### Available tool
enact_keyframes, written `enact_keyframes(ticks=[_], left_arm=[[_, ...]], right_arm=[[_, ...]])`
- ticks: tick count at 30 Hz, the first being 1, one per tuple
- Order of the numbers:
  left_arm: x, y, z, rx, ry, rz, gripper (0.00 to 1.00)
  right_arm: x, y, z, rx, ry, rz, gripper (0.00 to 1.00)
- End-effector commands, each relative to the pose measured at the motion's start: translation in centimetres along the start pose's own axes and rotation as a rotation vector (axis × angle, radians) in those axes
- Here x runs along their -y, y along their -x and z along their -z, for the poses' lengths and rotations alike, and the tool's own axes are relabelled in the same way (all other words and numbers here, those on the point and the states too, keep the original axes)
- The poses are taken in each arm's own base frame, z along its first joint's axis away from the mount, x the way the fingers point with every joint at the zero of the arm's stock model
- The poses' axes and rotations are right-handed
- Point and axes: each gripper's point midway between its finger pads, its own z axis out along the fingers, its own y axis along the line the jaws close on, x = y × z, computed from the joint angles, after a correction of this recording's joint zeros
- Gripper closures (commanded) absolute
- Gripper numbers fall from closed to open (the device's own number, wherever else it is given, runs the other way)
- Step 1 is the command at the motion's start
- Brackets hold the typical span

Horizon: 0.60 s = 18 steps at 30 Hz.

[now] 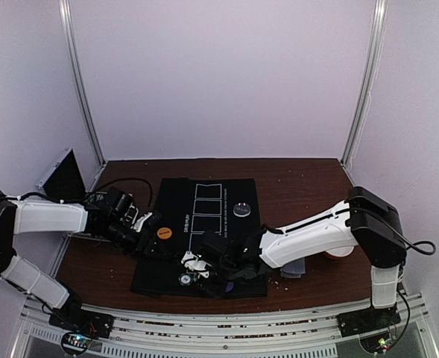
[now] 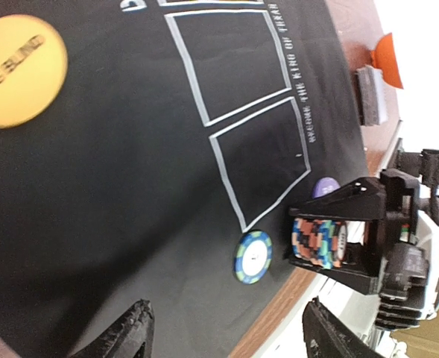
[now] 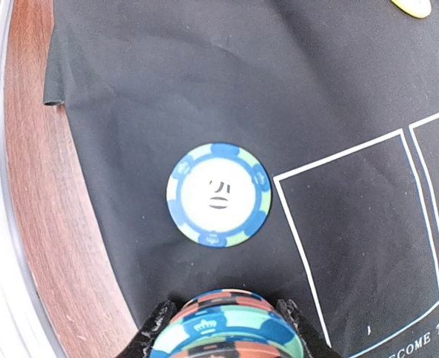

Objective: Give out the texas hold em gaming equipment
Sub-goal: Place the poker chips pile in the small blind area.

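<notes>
The walls around the rig were pale lilac, and the brown wooden table (image 1: 301, 179) carried a black felt mat (image 1: 174, 201) printed with white card boxes. The right gripper (image 3: 223, 324) hung low over the near part of the mat, its 2 fingers pinching a stack of chips (image 2: 317, 242) with blue, teal and orange edges. Just ahead of it 1 single chip (image 3: 218, 195) lay flat on the felt. It was blue and green round the rim with a white centre marked 20, close to the mat's near edge and just outside the corner of a white box. A purple disc (image 2: 325, 186) peeked out behind the right gripper, mostly hidden. The left gripper (image 2: 229, 313) hovered above the mat's left side with its fingers spread wide and nothing between them. Close by lay a yellow-orange disc (image 2: 18, 71) lettered BIG BLIND. Farther back on the mat sat a black-silver disc (image 1: 241, 209), beside the far row of boxes. Off the mat to the right, on bare wood, a grey-backed deck of cards (image 2: 372, 93) lay near a bowl (image 2: 390, 60) with an orange outside — whether the 2 touched I could not tell.
</notes>
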Motion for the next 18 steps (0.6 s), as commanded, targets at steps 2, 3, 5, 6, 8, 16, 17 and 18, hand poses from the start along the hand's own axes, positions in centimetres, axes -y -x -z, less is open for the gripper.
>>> enact_keyframes(ticks=[2,3,5,6,8,16,17,18], left_arm=[[-0.7,0.8,1.1,0.021,0.061,-0.026,0.29],[-0.7,0.9,1.2,0.022,0.067,-0.031,0.29],[-0.7,1.0,1.3,0.022,0.076,-0.037,0.29],[-0.7,1.0,1.4,0.024,0.078,-0.039,0.29],[-0.6,1.1,1.4,0.024,0.078,-0.043,0.28],[-0.6,1.2,1.4,0.021,0.078,-0.046,0.27],[-0.6,1.2,1.4,0.02,0.078,-0.047,0.27],[-0.6,1.1,1.5,0.02,0.078,-0.048,0.27]], right_arm=[[-0.2,-3.4,-1.9,-0.117,-0.013,0.011,1.0],[-0.2,-3.6,-1.9,-0.124,-0.016,0.014,1.0],[-0.1,-4.1,-1.9,-0.143,-0.028,0.026,1.0],[-0.1,-4.5,-1.9,-0.156,-0.036,0.035,1.0],[-0.1,-5.0,-1.9,-0.177,-0.044,0.049,0.98],[-0.2,-4.9,-1.9,-0.175,-0.038,0.053,0.81],[-0.3,-4.9,-1.8,-0.173,-0.038,0.052,0.79],[-0.2,-4.9,-1.8,-0.174,-0.039,0.051,0.77]])
